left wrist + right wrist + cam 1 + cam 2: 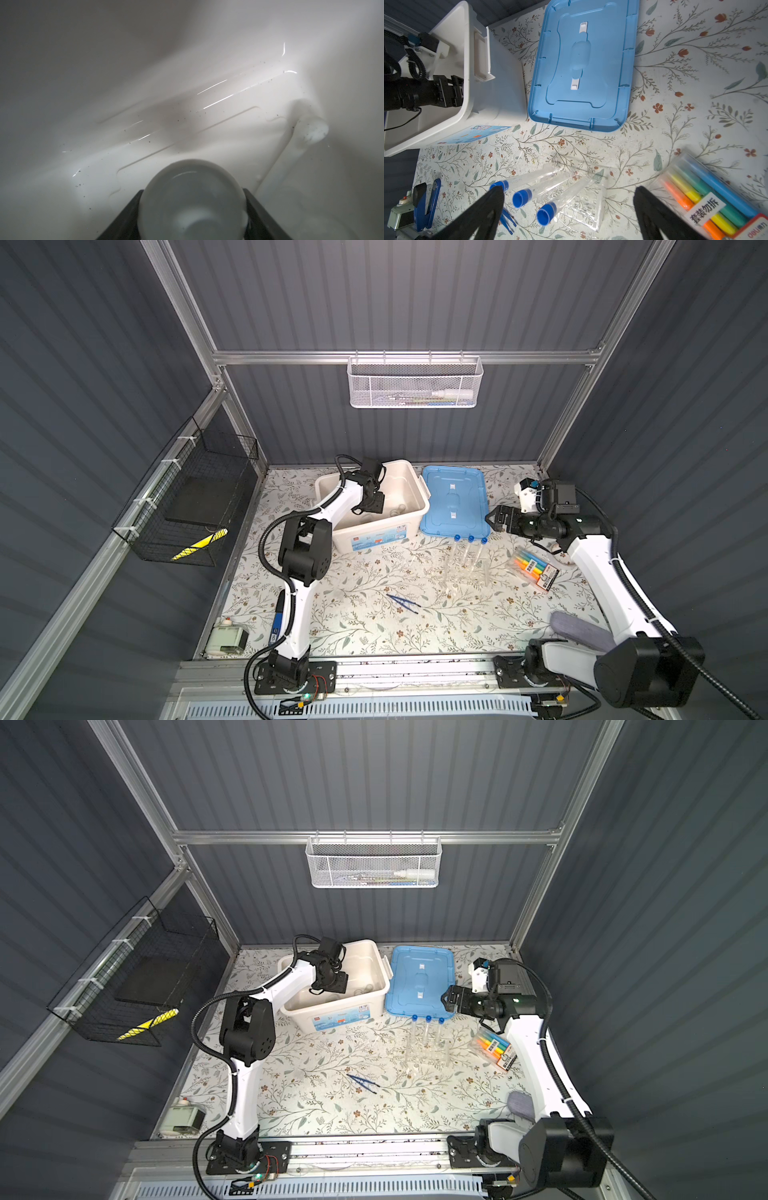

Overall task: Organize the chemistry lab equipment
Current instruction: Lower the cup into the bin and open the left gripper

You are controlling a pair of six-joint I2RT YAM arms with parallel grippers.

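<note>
My left gripper (370, 506) (332, 986) reaches down inside the big white bin (415, 489). In the left wrist view it (193, 190) is shut on a small white dish (191, 199), a black finger against each side, just above the bin floor. The white rod (311, 128) lies in a corner of the bin. Three blue-capped test tubes (469, 556) (428, 1036) (529, 193) stand tilted in the clear rack (583, 209) mid-table. My right gripper (494, 519) (446, 999) (569, 190) hangs open above them, holding nothing. Blue tweezers (403, 602) (363, 1082) (506, 220) lie nearer the front.
The blue lid (453, 499) (583, 62) lies flat beside the bin. A pack of coloured highlighters (536, 568) (708, 197) sits right of the rack, under my right arm. A grey cloth bundle (577, 628) lies front right and a small white device (226, 639) front left.
</note>
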